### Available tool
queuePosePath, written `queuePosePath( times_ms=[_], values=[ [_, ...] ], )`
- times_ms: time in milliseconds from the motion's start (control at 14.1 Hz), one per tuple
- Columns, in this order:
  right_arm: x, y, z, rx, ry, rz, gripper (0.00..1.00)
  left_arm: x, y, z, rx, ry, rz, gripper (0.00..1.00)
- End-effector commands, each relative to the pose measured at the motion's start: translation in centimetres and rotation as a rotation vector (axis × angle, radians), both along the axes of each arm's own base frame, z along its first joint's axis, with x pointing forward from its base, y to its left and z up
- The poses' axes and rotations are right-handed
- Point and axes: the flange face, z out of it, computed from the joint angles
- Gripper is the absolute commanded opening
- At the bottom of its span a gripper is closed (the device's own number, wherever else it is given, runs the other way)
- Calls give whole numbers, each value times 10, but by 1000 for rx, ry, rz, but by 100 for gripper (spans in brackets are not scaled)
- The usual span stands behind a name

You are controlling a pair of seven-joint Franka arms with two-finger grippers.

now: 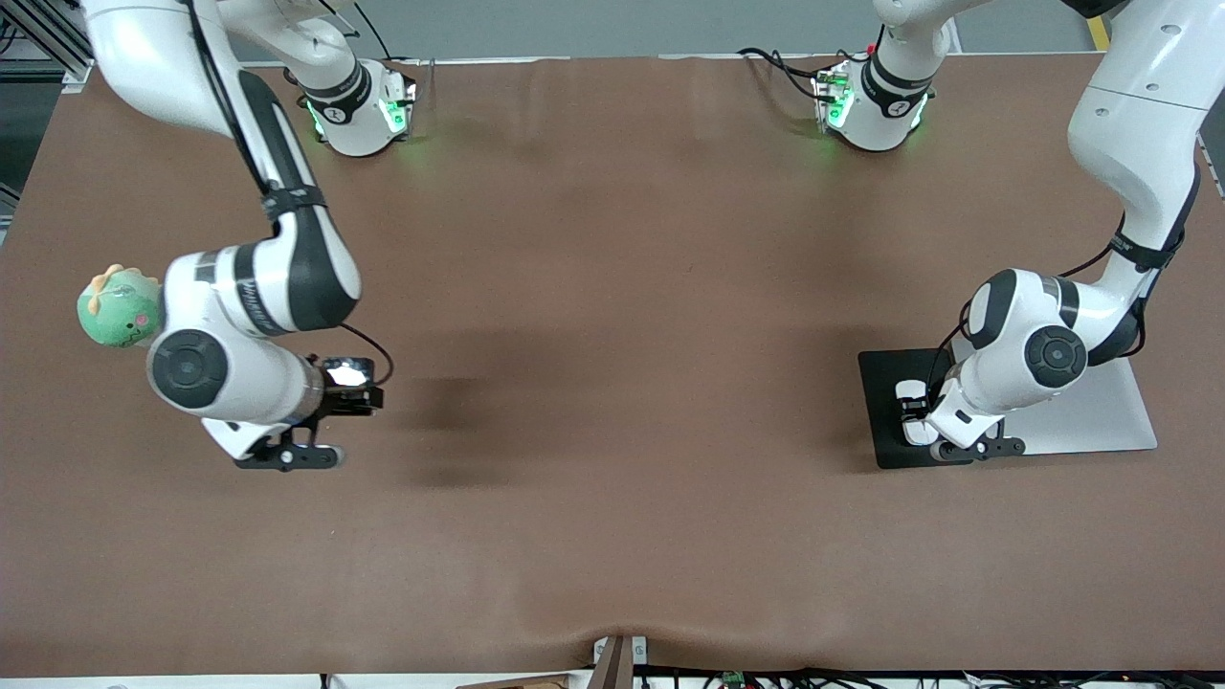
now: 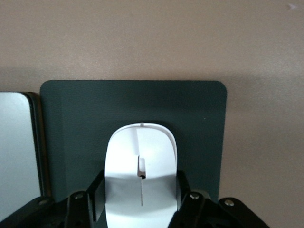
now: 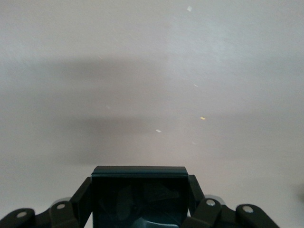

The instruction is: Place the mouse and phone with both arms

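Observation:
The white mouse (image 1: pixel 910 391) is between the fingers of my left gripper (image 1: pixel 917 413), which is shut on it low over the black pad (image 1: pixel 882 378) at the left arm's end of the table. In the left wrist view the mouse (image 2: pixel 141 156) sits inside the left gripper (image 2: pixel 141 192) over the pad (image 2: pixel 90 123); I cannot tell whether it touches the pad. My right gripper (image 1: pixel 356 390) is shut on the black phone (image 1: pixel 346 370), held above bare table at the right arm's end. The right wrist view shows the phone (image 3: pixel 140 183) in the right gripper (image 3: pixel 140 202).
A silver laptop (image 1: pixel 1091 421) lies beside the pad, partly under the left arm, and shows in the left wrist view (image 2: pixel 16 152). A green plush toy (image 1: pixel 117 308) sits beside the right arm's elbow. The table is a brown cloth surface (image 1: pixel 612 383).

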Motion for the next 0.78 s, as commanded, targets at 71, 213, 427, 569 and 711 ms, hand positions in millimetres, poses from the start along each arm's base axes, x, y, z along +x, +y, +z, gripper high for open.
queuePosePath(
  times_ms=[71,213,427,569,711],
  values=[
    [-19,-80,-1,56,39,106,0,0,-4,-6,-4,-20,-7,44],
    [-21,-118,-12,72,40,130,0,1,1,-5,-4,-23,0,100],
    [-22,-160,-32,42,-18,105,0,6,5,5,2,-37,11,100],
    [-24,-172,-48,36,-38,88,0,12,7,33,21,-74,12,100],
    [-27,-192,-67,27,-70,58,0,15,8,65,46,-105,14,100]
  ],
)
